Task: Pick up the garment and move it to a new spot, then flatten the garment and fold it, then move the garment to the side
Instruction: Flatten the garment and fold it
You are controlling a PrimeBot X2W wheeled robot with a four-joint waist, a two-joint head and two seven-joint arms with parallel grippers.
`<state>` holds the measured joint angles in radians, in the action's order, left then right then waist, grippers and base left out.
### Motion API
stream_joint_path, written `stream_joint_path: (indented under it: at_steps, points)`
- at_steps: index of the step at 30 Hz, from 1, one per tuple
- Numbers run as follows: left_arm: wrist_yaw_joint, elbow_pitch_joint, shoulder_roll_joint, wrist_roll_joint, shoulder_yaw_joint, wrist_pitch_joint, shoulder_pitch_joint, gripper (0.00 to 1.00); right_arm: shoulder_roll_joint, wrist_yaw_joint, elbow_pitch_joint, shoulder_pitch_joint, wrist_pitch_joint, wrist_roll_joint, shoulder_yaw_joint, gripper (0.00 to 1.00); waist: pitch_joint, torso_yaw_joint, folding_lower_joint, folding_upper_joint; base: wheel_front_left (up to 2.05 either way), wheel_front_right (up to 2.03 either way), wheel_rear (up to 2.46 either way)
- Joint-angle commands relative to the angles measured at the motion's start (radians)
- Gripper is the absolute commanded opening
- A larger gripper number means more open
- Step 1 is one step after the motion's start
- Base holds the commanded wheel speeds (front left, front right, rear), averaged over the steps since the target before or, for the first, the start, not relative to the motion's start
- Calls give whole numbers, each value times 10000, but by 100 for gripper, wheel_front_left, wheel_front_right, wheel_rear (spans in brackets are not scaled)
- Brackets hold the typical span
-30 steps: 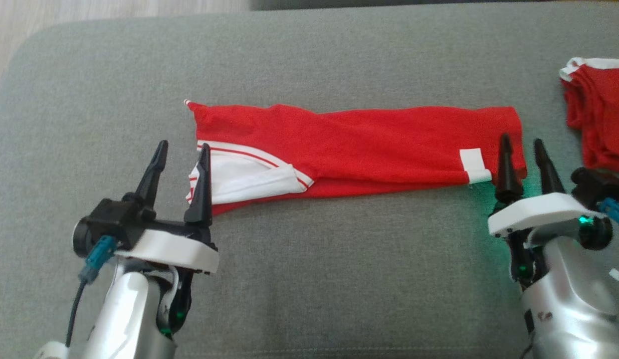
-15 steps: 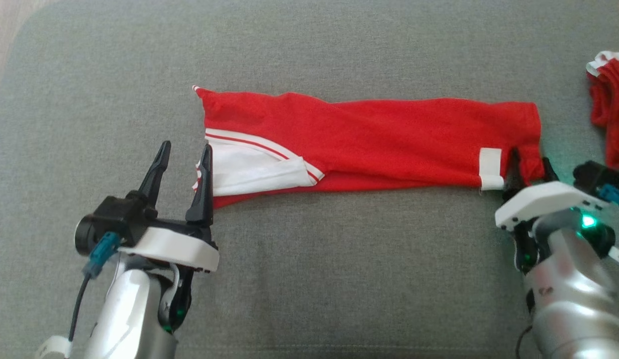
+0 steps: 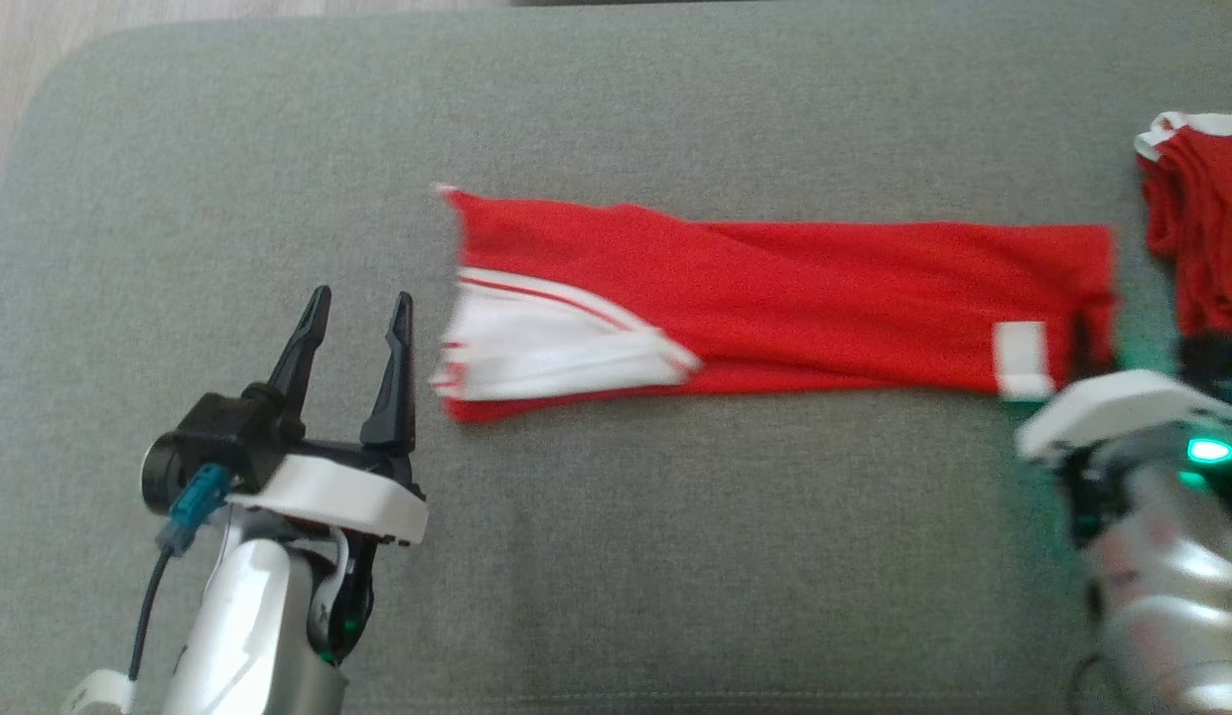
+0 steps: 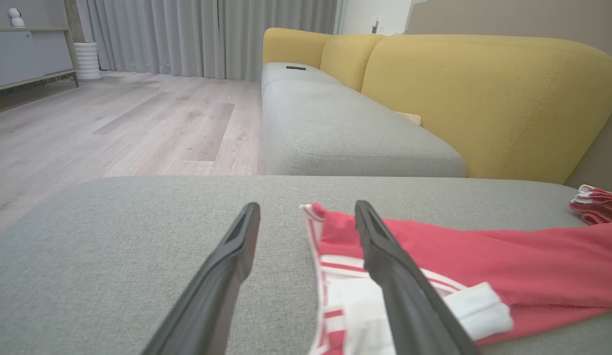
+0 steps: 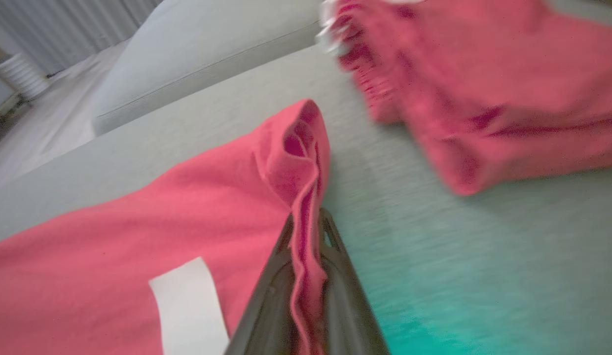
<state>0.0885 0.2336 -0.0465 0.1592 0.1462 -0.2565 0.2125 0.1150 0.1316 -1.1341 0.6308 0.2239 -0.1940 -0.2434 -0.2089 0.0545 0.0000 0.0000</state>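
Gripping the garment (image 3: 774, 298) at one end is enough for this step. It lies as a long folded strip across the grey cushion (image 3: 616, 556), with its white-trimmed end to the left. The right hand (image 5: 308, 219) is clamped on the near right corner, just past the white patch (image 3: 1021, 359), and several layers bunch up between its fingers. The left hand (image 3: 363, 298) has its fingers apart and sits just beside the white-trimmed end, apart from the cloth.

To do it well, the left hand probably needs to stay open and clear of the cloth. The right hand alone should then lift its end and fold it over towards the white-trimmed end. The other red pile (image 3: 1196, 248) sits near the right hand, so carrying the cloth away from it would avoid snagging it.
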Motion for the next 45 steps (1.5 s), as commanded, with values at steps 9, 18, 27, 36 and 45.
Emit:
stream_joint_path:
  at_steps: [9,18,27,36,45]
  points:
    - [-5,-175,-40,71,-390,-53,36,100,32,-9,828,202,338,1292,-977,0,577,-149,0,0,0,0,0]
    - [-67,-104,-39,252,-159,-53,-94,100,-640,-9,1731,337,-81,-726,1918,0,1041,167,0,0,0,0,0]
    - [-52,-77,-38,235,-287,-53,-355,100,-645,-9,3642,-295,-1155,-4514,6187,0,967,785,0,0,0,0,0]
    - [-54,-6,-38,418,171,-53,-197,100,-646,-9,3101,27,-1025,-6827,7959,0,701,1727,0,0,0,0,0]
    - [-129,50,-38,463,476,-53,-124,100,-647,-9,2046,836,-311,-8275,9502,0,460,2316,0,0,0,0,0]
